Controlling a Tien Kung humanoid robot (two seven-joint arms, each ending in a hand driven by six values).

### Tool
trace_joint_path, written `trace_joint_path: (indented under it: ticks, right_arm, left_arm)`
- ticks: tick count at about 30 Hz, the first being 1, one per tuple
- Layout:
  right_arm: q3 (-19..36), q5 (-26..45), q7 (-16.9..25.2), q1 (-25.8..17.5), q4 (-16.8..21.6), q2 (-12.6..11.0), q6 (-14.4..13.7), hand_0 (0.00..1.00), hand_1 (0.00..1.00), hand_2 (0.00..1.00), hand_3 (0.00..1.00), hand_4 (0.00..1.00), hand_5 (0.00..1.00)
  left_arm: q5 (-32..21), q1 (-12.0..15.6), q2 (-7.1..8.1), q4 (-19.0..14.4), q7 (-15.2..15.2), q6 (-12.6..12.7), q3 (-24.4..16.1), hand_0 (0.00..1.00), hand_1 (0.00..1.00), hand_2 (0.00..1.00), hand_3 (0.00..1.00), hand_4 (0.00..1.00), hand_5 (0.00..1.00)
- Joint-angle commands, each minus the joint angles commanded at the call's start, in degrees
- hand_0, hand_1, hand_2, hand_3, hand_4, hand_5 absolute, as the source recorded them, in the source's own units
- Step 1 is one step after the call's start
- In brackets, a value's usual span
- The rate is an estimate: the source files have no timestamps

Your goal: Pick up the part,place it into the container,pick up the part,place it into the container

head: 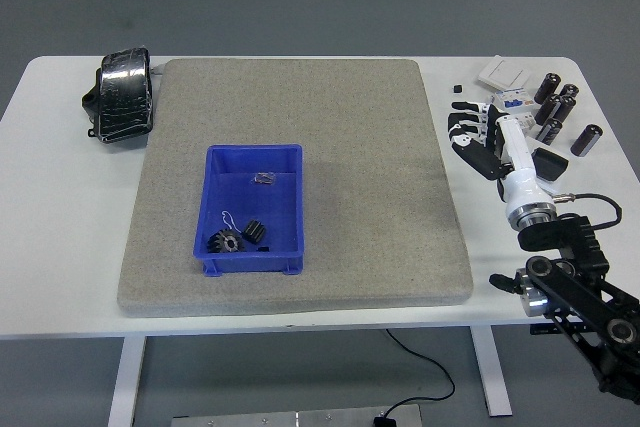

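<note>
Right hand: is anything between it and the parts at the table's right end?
Nothing visible is. The right hand hangs open over bare table beside the white breaker, with the black cylinders just beyond. Back toward the blue bin there is only the flat grey mat.

Bright, even overhead light, soft faint shadows, sharp focus, no glare.

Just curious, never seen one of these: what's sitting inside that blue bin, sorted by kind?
Inside the blue bin:
Black gears: 2
Small wire clips: 2
Small black block: 1
Total: 5
The right hand, open, holds nothing.
</note>
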Motion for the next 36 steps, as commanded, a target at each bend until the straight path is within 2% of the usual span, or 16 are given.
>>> trace_joint_path:
  ticks: [4, 5, 10, 11, 16, 17, 18, 22, 23, 36]
  right_arm:
    - [2.2, 4.2, 2.1, -2.3, -0.2, 0.2, 2.9, 0.724, 0.734, 0.745, 0.687, 0.627, 0.303]
    - [2.9, 5.4, 2.8, -2.9, -0.3, 0.3, 3.8, 0.825, 0.795, 0.81, 0.718, 0.774, 0.474]
    - [6.8, 11.9, 5.4, -5.4, -0.5, 0.8, 9.4, 0.825, 0.795, 0.81, 0.718, 0.774, 0.474]
    - [7.4, 12.8, 5.5, -5.7, -0.5, 0.8, 10.2, 0.89, 0.84, 0.855, 0.819, 0.893, 0.618]
    - [10.1, 16.9, 5.8, -6.6, 0.2, 1.1, 13.7, 0.89, 0.84, 0.855, 0.819, 0.893, 0.618]
    - [10.5, 17.5, 5.8, -6.7, 0.4, 1.2, 14.2, 0.914, 0.862, 0.874, 0.859, 0.998, 0.853]
    - [10.8, 18.0, 5.8, -6.8, 0.5, 1.2, 14.7, 0.914, 0.862, 0.874, 0.859, 0.998, 0.853]
    - [11.6, 19.3, 5.8, -6.9, 0.9, 1.3, 15.6, 0.914, 0.862, 0.874, 0.859, 0.998, 0.853]
    - [11.8, 19.4, 5.8, -7.0, 0.9, 1.3, 15.6, 0.919, 0.863, 0.871, 0.867, 0.998, 0.935]
    - [14.3, 19.1, 5.8, -7.9, 1.2, 1.2, 14.9, 0.898, 0.842, 0.85, 0.851, 0.998, 0.953]
  left_arm:
    - [0.2, 0.1, 0.06, 0.0, 0.1, -0.1, -0.2, 0.658, 0.642, 0.619, 0.6, 0.721, 0.623]
    - [0.2, 0.1, 0.07, 0.0, 0.1, -0.1, -0.2, 0.658, 0.642, 0.619, 0.6, 0.719, 0.618]
    - [0.0, 0.2, 0.0, 0.0, 0.0, 0.0, -0.1, 0.658, 0.642, 0.619, 0.6, 0.719, 0.618]
    - [-0.1, 0.2, -0.02, 0.0, 0.0, 0.0, -0.1, 0.658, 0.642, 0.619, 0.599, 0.719, 0.621]
    - [-0.5, 0.3, -0.07, 0.0, -0.1, 0.2, 0.1, 0.658, 0.642, 0.619, 0.599, 0.719, 0.621]
    - [-0.5, 0.3, -0.06, 0.0, -0.1, 0.2, 0.1, 0.659, 0.643, 0.619, 0.6, 0.719, 0.62]
    - [-0.5, 0.3, -0.05, 0.0, -0.1, 0.3, 0.1, 0.659, 0.643, 0.619, 0.6, 0.719, 0.62]
    - [-0.5, 0.4, -0.08, -0.1, 0.0, 0.3, 0.1, 0.659, 0.643, 0.619, 0.6, 0.719, 0.62]
    - [-0.5, 0.5, -0.09, -0.1, 0.0, 0.3, 0.1, 0.659, 0.643, 0.621, 0.6, 0.719, 0.619]
    - [-0.5, 0.6, 0.22, -0.3, 0.2, 0.3, 0.1, 0.66, 0.643, 0.621, 0.602, 0.718, 0.619]
